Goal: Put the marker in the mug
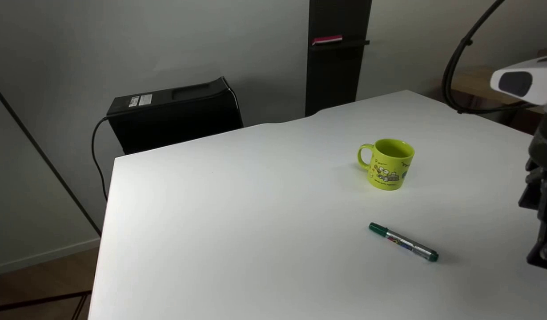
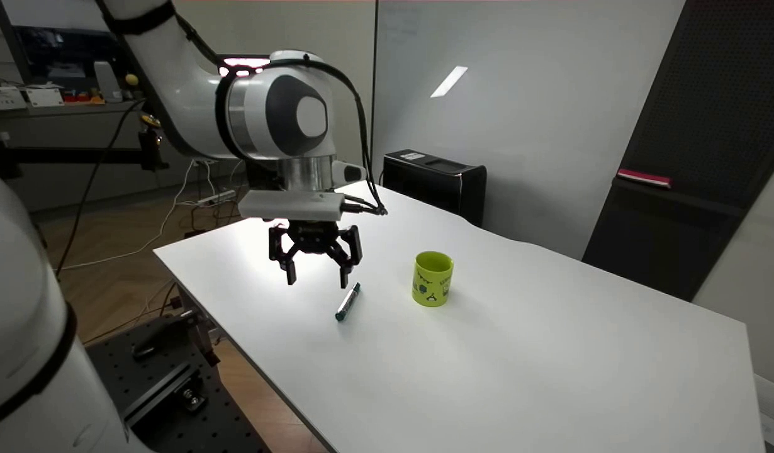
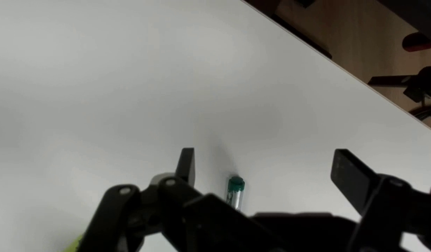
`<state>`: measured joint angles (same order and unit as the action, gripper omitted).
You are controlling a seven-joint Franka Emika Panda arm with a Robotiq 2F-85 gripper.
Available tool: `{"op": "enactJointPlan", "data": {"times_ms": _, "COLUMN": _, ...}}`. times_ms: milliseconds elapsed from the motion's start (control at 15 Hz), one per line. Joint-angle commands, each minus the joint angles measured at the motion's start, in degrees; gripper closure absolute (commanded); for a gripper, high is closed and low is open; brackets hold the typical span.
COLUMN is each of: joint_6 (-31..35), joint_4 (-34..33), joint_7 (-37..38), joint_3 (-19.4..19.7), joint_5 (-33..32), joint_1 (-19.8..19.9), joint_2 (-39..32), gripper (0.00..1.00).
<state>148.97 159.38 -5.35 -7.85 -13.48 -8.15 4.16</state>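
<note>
The marker (image 1: 409,245), silver-bodied with dark green ends, lies flat on the white table. It also shows in an exterior view (image 2: 348,303). The yellow-green mug (image 1: 390,171) stands upright beyond it, handle to one side, with dark prints; it also shows in an exterior view (image 2: 432,280). My gripper (image 2: 318,278) is open and empty, above the table beside the marker. In the wrist view, one green end of the marker (image 3: 235,189) shows between the open fingers (image 3: 264,168), nearer the left finger; the rest is hidden by the gripper. Only a yellow-green sliver of the mug (image 3: 73,245) shows there.
The white table (image 1: 220,231) has an edge at the upper right in the wrist view (image 3: 341,68). A black box-shaped device (image 1: 175,118) stands behind the table's far edge. A black panel with a red item (image 2: 644,178) is at the back.
</note>
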Motion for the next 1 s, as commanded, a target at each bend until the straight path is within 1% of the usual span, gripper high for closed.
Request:
{"op": "enactJointPlan", "data": {"times_ms": 0, "joint_6": 1.03, "joint_4": -5.16, "joint_7": 9.87, "joint_3": -0.23, "joint_5": -6.29, "joint_1": 1.07, "joint_2": -8.95, "gripper": 0.0}}
{"op": "enactJointPlan", "data": {"times_ms": 67, "joint_6": 0.8, "joint_4": -6.5, "joint_7": 11.08, "joint_3": 0.09, "joint_5": -6.63, "joint_1": 0.6, "joint_2": -10.88, "gripper": 0.0}}
{"op": "enactJointPlan", "data": {"times_ms": 200, "joint_6": -0.34, "joint_4": -9.91, "joint_7": 11.99, "joint_3": 0.36, "joint_5": -5.34, "joint_1": -0.5, "joint_2": -14.66, "gripper": 0.0}}
{"op": "enactJointPlan", "data": {"times_ms": 400, "joint_6": -1.48, "joint_4": -15.21, "joint_7": 12.08, "joint_3": 0.52, "joint_5": -3.61, "joint_1": -1.98, "joint_2": -19.23, "gripper": 0.0}}
{"op": "enactJointPlan", "data": {"times_ms": 933, "joint_6": -3.59, "joint_4": -26.07, "joint_7": 13.03, "joint_3": 1.98, "joint_5": -3.21, "joint_1": -5.53, "joint_2": -27.24, "gripper": 0.0}}
